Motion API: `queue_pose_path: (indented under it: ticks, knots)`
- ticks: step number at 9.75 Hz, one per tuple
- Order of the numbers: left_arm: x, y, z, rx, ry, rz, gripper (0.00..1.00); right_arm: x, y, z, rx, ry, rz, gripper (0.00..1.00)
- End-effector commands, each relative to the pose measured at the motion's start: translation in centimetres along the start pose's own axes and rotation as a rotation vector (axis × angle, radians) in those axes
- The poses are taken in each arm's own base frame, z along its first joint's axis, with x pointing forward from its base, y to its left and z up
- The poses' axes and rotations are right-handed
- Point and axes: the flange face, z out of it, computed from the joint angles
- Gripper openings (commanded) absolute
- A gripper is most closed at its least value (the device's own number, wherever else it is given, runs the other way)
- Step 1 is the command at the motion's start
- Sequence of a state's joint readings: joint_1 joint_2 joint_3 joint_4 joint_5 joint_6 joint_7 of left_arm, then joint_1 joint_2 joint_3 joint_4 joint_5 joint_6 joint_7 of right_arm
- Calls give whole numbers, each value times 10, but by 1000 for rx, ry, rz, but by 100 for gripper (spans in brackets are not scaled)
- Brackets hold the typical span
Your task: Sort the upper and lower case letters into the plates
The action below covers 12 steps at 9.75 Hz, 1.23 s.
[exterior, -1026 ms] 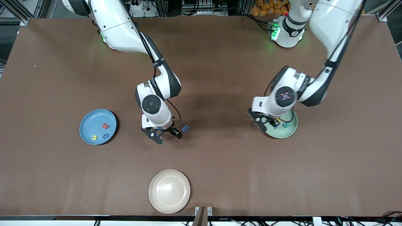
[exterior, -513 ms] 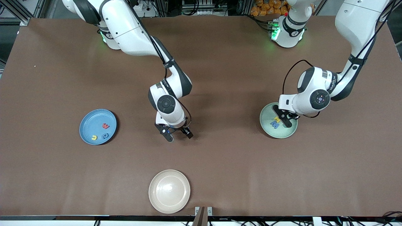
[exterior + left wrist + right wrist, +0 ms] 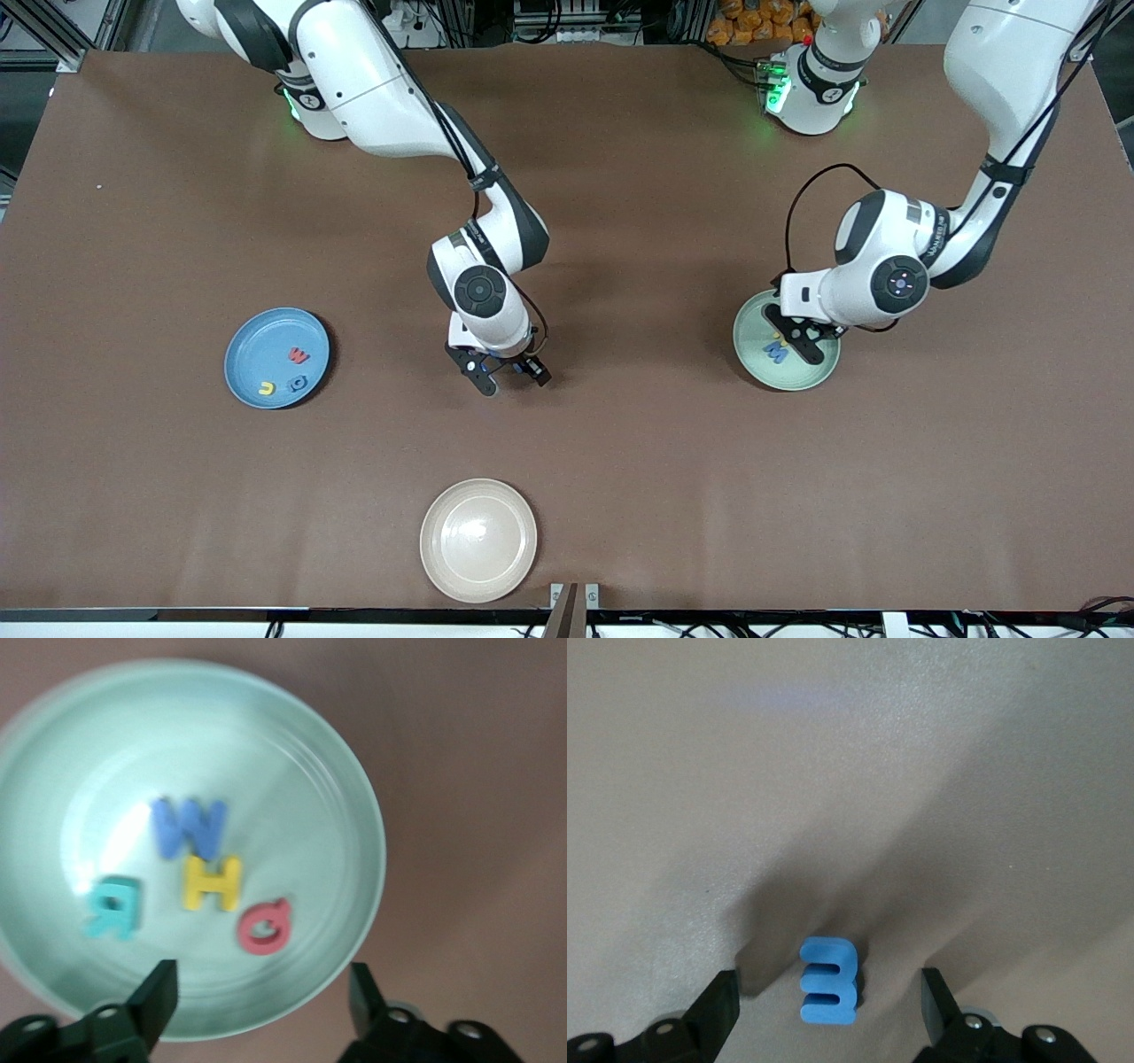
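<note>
While spread wide above a blue letter (image 3: 829,981) on the bare bench (image 3: 620,461), hovers low, the right claw (image 3: 507,375), nothing between its fingers (image 3: 718,1005); the letter lying flat between them, untouched. Over at the left arm's end, the left claw (image 3: 796,335), likewise released and empty, hanging over the mint green plate (image 3: 753,363). In that plate: a blue W (image 3: 189,827), a yellow H (image 3: 212,883), a teal R (image 3: 112,906) and a red Q (image 3: 264,927), clustered close together near its middle. Toward the right arm's end, a sky blue plate (image 3: 252,341) with a red letter (image 3: 299,355), a yellow one (image 3: 265,387) and a blue one (image 3: 297,383). Nearest the front camera, a cream plate (image 3: 443,567).
</note>
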<state>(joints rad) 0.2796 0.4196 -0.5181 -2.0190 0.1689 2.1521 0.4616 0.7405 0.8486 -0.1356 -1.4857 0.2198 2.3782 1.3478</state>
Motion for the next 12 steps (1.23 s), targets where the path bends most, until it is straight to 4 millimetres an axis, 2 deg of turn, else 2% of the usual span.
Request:
queue_pose_path:
  ticks: [1,2,4,5,7,8,9,11,12]
  knots:
    - [31,-17,-76,16,61,-126,100,-2,-8,-1,38,10,6,0]
    - [41,-29,-106,30,115,-209,100,-2,-8,-1,38,10,3,0]
    - [50,-43,-135,27,184,-434,100,-1,-8,-1,37,15,-6,0]
    - [49,-49,-149,38,211,-531,100,0,-8,-2,34,29,-26,0]
    - [29,-62,-205,70,278,-596,100,19,-8,-16,25,69,-100,0]
    - [9,-63,-238,85,266,-620,100,42,-4,-32,5,68,-149,0]
    - [-6,-59,-261,104,227,-631,100,77,4,-54,-41,83,-211,0]
    - [-37,-38,-306,118,149,-655,100,142,25,-96,-107,93,-339,0]
    - [-51,-27,-330,161,165,-667,100,174,45,-112,-149,66,-391,0]
